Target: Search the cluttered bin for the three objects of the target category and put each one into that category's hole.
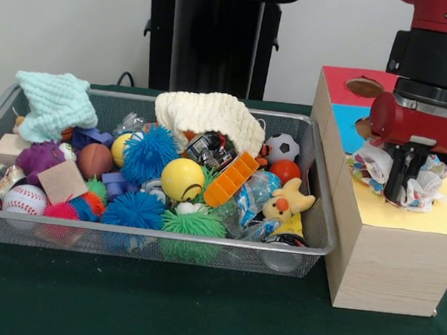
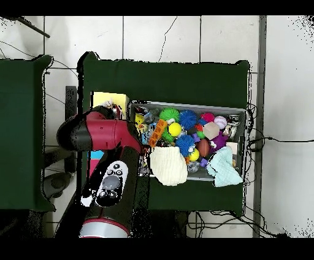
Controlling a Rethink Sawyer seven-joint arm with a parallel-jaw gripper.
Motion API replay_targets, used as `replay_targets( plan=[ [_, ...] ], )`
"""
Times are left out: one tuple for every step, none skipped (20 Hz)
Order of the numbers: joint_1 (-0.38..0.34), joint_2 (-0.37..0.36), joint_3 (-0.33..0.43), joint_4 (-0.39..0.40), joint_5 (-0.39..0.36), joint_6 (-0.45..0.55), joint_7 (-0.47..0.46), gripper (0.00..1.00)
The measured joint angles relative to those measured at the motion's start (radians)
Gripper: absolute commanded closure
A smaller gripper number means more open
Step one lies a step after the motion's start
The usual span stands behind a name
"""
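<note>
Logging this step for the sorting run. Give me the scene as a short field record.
arm position: gripper over the wooden box, above its yellow section
held item: crumpled plastic wrapper, jaws shut on it
bin: wire mesh bin, full of toys
on top of clutter: cream knit cloth, mint knit cloth
box holes seen: one in the red section, one partly hidden in the blue
</note>
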Motion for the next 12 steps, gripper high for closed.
replay_targets(
  plan=[
    [0.0, 0.0, 0.0, 0.0, 0.0, 0.0, 0.0, 1.0],
    [0.0, 0.0, 0.0, 0.0, 0.0, 0.0, 0.0, 1.0],
    [0.0, 0.0, 0.0, 0.0, 0.0, 0.0, 0.0, 1.0],
    [0.0, 0.0, 0.0, 0.0, 0.001, 0.001, 0.0, 1.0],
    [0.0, 0.0, 0.0, 0.0, 0.001, 0.002, 0.0, 1.0],
    [0.0, 0.0, 0.0, 0.0, 0.001, 0.003, 0.0, 1.0],
    [0.0, -0.001, 0.0, 0.0, 0.001, 0.005, 0.0, 1.0],
    [0.0, -0.001, 0.0, 0.0, 0.001, 0.005, 0.0, 1.0],
    [0.0, -0.001, 0.0, 0.0, 0.002, 0.006, 0.0, 1.0],
    [0.0, -0.002, 0.0, 0.0, 0.002, 0.008, 0.0, 1.0],
    [0.0, -0.002, 0.0, 0.0, 0.003, 0.009, 0.0, 1.0],
    [0.0, -0.002, 0.0, 0.0, 0.004, 0.011, 0.0, 1.0]
  ],
)
